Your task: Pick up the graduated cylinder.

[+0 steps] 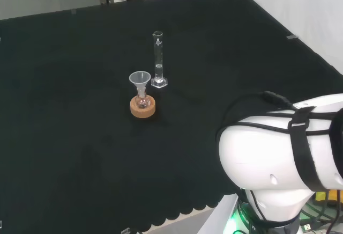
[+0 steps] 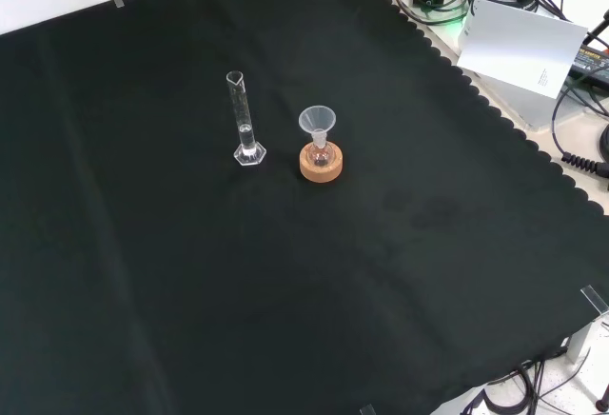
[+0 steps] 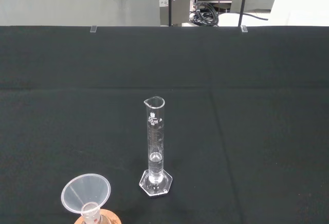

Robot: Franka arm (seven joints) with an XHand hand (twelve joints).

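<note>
In the head view the graduated cylinder (image 1: pixel 158 60) stands upright on the black cloth (image 1: pixel 64 137), long axis vertical, just right of and slightly behind a funnel (image 1: pixel 140 80) set in a small flask on a cork ring (image 1: pixel 142 107); it lies well left of the arm's white link (image 1: pixel 284 153).

The front view shows the cylinder left of the funnel, near but apart.

From the wrist view the cylinder stands straight ahead, spout uppermost, seemingly a little liquid at its bottom. Whether the hand is released or clenched I cannot tell.

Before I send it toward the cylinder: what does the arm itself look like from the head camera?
In the head view the arm is a big rounded link in glossy white at the right. Black cables run over its top, held by a wide black strap around the shell, with a small black connector above. A green light glows at its base, beside a bit of yellow.
</note>
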